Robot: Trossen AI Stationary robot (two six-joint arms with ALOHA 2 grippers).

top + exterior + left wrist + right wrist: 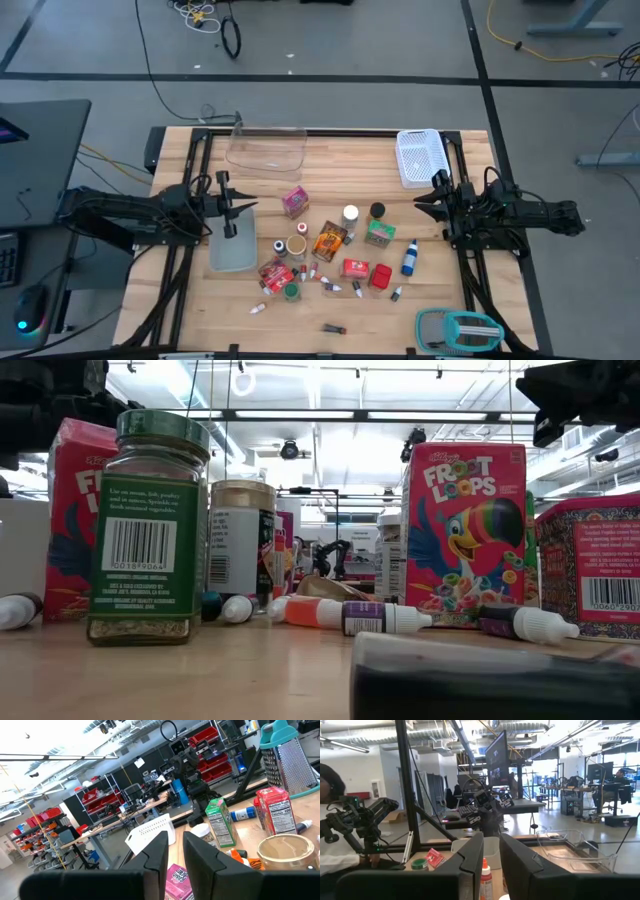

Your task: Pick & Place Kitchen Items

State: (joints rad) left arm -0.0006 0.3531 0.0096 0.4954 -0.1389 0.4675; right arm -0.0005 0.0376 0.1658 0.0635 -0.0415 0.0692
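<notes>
The kitchen items lie scattered mid-table: a pink box (294, 201), a white-lidded jar (350, 214), a black-lidded jar (377, 211), a green box (379, 234), an orange packet (329, 240), a blue bottle (409, 257), red boxes (356, 268), a green-lidded jar (150, 530) and small vials (385, 618). My left gripper (250, 207) hovers at the left, above the table, fingers a little apart (175, 837), holding nothing. My right gripper (420, 203) hovers at the right, fingers likewise a little apart (491, 840), holding nothing. Both point toward the pile.
A clear tray (265, 150) stands at the far left-centre and a white mesh basket (420, 155) at the far right. A grey bin (232, 250) lies just below my left gripper. A teal-and-grey grater (460, 328) lies at the near right. Bare wood shows along the near edge.
</notes>
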